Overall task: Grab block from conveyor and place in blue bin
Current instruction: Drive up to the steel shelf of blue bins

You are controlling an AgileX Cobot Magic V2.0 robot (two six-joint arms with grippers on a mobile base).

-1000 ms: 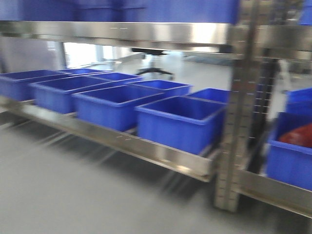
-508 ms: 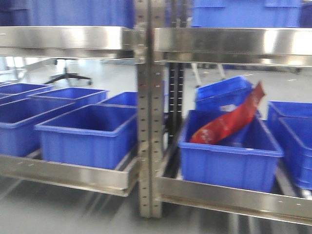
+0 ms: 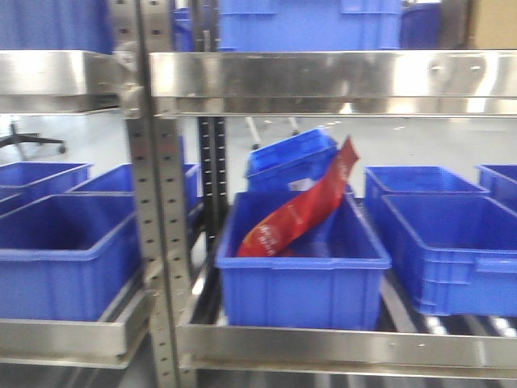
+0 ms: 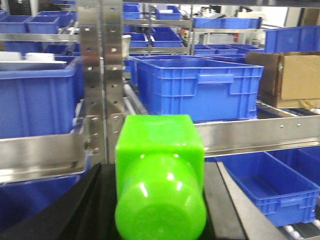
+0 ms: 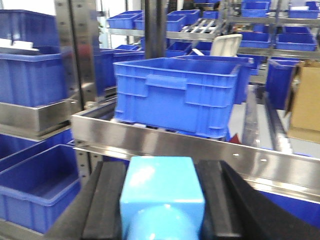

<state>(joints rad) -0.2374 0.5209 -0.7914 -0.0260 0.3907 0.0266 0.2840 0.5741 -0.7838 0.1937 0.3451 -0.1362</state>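
Left pincer [image 4: 160,212] is empty, with green fingertips [image 4: 160,150] — right pincer [image 5: 161,217] is empty, with light-blue fingertips [image 5: 162,182], a blue bin [image 5: 175,95] ahead.

green fingertips on empty left gripper [image 4: 161,210], lt-blue fingertips on empty right gripper [image 5: 162,212].

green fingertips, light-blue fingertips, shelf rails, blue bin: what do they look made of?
Green fingertips: glossy moulded plastic, going by the sharp highlights. Light-blue fingertips: smooth plastic, softer sheen. Shelf rails: probably brushed stainless steel, given the streaky reflections. Blue bin: rigid semi-matte plastic with a moulded rim.
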